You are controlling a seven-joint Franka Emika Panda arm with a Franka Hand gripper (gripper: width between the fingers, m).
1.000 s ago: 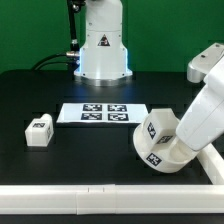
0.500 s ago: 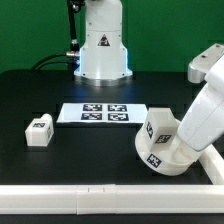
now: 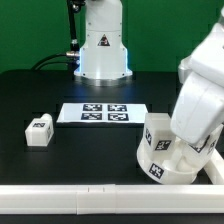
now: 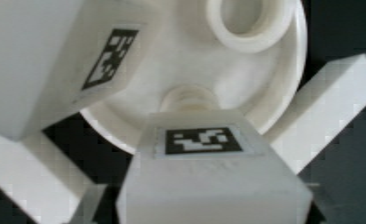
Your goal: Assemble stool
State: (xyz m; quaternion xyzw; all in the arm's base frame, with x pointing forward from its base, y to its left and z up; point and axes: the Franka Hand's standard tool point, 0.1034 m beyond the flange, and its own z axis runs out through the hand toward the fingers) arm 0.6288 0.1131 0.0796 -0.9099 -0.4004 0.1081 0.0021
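The round white seat [image 4: 198, 90] stands tilted on edge at the exterior view's right [image 3: 160, 165], against the border rail. One tagged leg [image 4: 109, 55] sits in the seat, and an empty round socket [image 4: 251, 25] shows beside it. My gripper [image 4: 206, 197] is shut on a second tagged leg [image 4: 201, 145], whose end is at the seat's face. The fingers [image 4: 102, 200] flank this leg. In the exterior view my arm [image 3: 200, 95] covers the gripper. A third leg [image 3: 38, 131] lies loose at the exterior view's left.
The marker board [image 3: 103, 114] lies flat at the table's middle, in front of the robot base [image 3: 103, 45]. A long white border rail [image 3: 90, 196] runs along the front edge and turns up the right side [image 3: 214, 170].
My arm has turned a little. The seat has shifted a little lower and turned with the arm. The loose leg has not moved.
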